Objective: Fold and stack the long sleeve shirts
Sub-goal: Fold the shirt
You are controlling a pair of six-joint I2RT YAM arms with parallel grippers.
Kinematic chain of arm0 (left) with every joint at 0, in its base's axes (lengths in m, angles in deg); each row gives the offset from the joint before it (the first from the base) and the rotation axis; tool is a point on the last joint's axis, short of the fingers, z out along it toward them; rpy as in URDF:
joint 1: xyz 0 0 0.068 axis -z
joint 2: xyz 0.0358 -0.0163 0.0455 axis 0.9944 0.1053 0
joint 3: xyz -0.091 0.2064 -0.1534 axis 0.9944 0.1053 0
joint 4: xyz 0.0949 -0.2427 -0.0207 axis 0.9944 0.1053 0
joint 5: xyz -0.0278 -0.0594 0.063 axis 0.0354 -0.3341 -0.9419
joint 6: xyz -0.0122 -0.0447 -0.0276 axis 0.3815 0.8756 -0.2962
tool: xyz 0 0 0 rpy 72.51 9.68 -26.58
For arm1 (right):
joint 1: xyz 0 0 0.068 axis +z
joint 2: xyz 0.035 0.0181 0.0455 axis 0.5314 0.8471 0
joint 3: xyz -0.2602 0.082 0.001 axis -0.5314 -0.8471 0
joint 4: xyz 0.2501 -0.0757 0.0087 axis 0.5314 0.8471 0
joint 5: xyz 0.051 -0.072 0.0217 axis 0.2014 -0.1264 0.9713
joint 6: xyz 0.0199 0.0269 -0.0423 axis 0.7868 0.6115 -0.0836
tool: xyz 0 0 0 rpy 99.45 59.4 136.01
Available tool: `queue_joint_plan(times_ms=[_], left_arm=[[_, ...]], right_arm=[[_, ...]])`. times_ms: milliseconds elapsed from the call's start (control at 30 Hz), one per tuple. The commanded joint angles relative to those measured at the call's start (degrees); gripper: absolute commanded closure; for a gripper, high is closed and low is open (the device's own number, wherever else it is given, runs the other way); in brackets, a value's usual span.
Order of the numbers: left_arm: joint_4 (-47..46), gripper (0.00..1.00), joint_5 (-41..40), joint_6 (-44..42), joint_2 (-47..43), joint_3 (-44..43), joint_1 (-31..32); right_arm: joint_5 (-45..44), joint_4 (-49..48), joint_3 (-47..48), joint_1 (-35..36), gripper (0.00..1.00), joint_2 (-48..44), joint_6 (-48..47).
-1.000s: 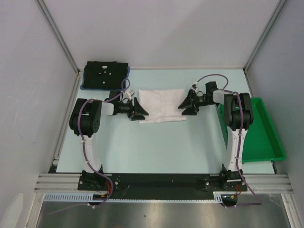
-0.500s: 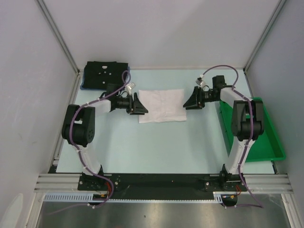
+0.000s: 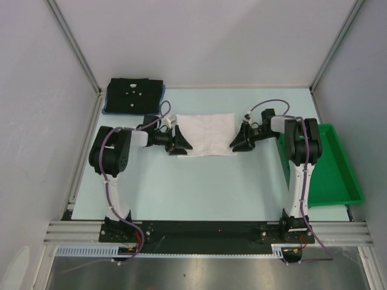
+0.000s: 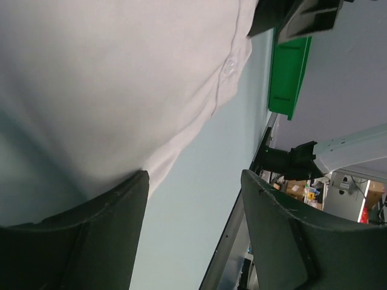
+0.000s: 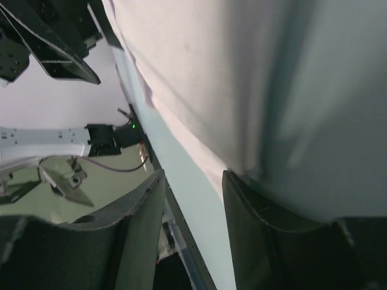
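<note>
Left gripper (image 3: 182, 144): jaws spread wide, only bare table (image 4: 199, 157) in the gap, and the white shirt (image 3: 207, 133) hem sits right at one finger (image 4: 91, 241), not pinched. Right gripper (image 3: 237, 143): jaws parted but narrower, also gripping nothing, with the cloth edge meeting its inner finger (image 5: 266, 241). Both are low and nose-in at the white shirt's near corners, left and right, mirrored. My read is a two-corner pinch setup, either for one more fold or to lift it flat without the thin cloth sagging. The white shirt lies as a creased rectangle between the two grippers, with a button visible near its hem. The black shirt (image 3: 134, 95) lies beyond the white shirt's far-left corner, well apart, probably the stack base; a blue edge (image 3: 104, 109) shows under it. The green tray (image 3: 331, 172) sits right of the white shirt, past the right gripper.
</note>
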Motion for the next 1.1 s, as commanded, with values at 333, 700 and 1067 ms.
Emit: queue_joint_plan(times_ms=[333, 700, 1067], left_arm=[[6.29, 0.01, -3.20, -2.77, -5.07, -20.10, 6.86], [-3.50, 0.01, -15.17, 8.36, 12.78, -23.38, 0.46], [0.89, 0.00, -8.50, 1.77, 1.21, -11.24, -6.84]], right_arm=[[1.83, -43.26, 11.47, 4.49, 0.00, -5.01, 34.22], [-6.78, -40.17, 20.70, 3.28, 0.00, 14.60, 32.88], [-11.97, -19.35, 30.27, 0.36, 0.00, 12.24, 15.74]])
